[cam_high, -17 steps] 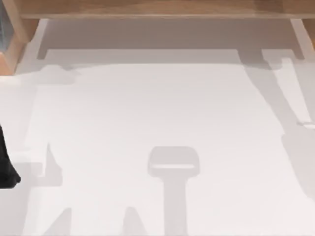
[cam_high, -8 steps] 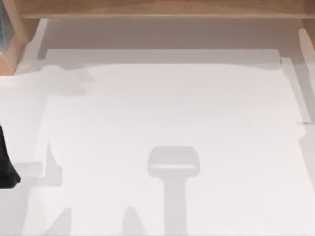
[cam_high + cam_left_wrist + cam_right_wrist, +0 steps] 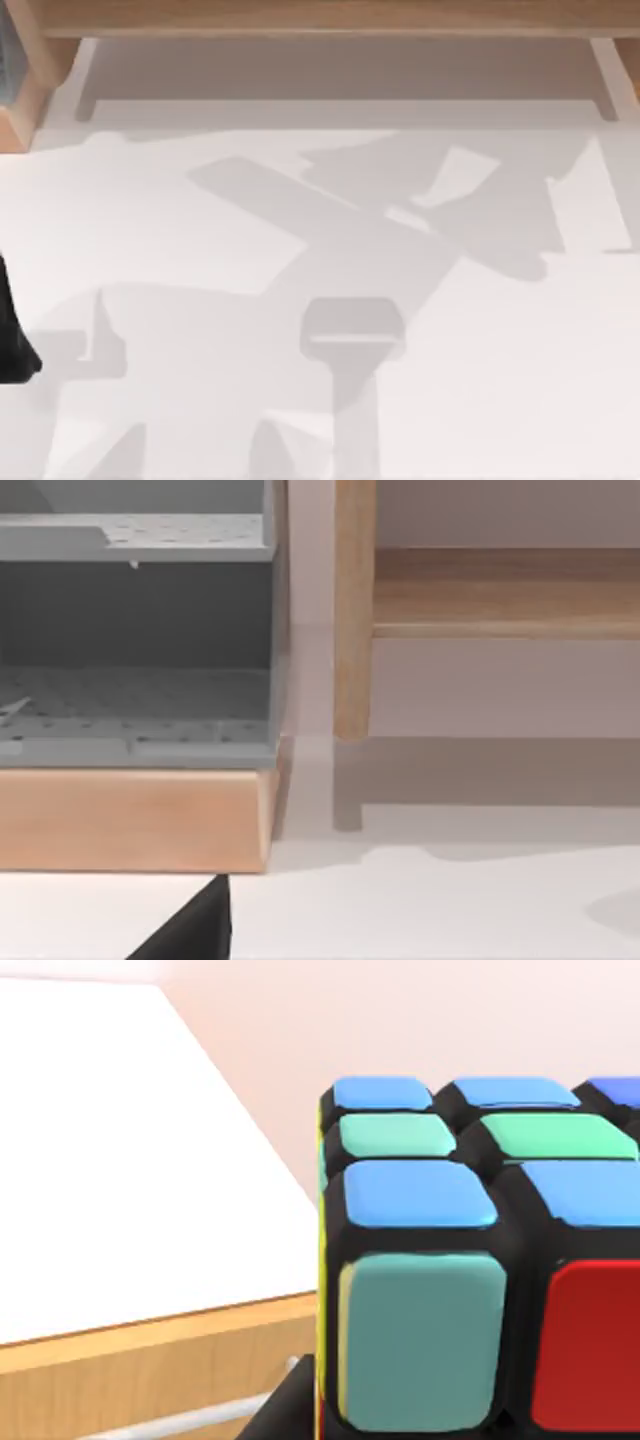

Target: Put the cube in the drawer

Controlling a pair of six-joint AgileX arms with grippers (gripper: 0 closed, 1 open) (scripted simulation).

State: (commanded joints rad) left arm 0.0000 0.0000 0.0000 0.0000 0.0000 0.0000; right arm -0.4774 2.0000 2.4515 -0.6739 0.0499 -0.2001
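Nearest the right wrist camera, the cube (image 3: 470, 1260) is sitting very close to the lens, showing blue, green, teal and red tiles. A dark piece (image 3: 285, 1415) is jutting out just under its lower edge. It may be part of the right gripper, but I cannot tell whether that gripper is clamping the cube or merely hanging beside it. Beyond the cube, the white top of a wooden drawer cabinet is lying lower down, with a pale handle on its front. The cube therefore appears to be riding above the surface rather than resting on it.

In the top view, the left arm (image 3: 12, 340) is waiting at the table's left edge. A black wedge (image 3: 195, 935) is poking into the left wrist view, and the state of the left gripper cannot be told either.

Farther off, the left wrist camera is facing a grey open-shelved unit (image 3: 130, 630), which is standing on a wooden base (image 3: 130, 820) beside a wooden post (image 3: 352, 610). In the top view, that unit is peeking in at the far left corner (image 3: 6, 60).

Judging from the right wrist view, the drawer is lying close by the cube, on the right arm's side. The right arm is nearer the drawer and has the cube. The coming move is therefore looking like a carry toward the drawer on the right arm's side.
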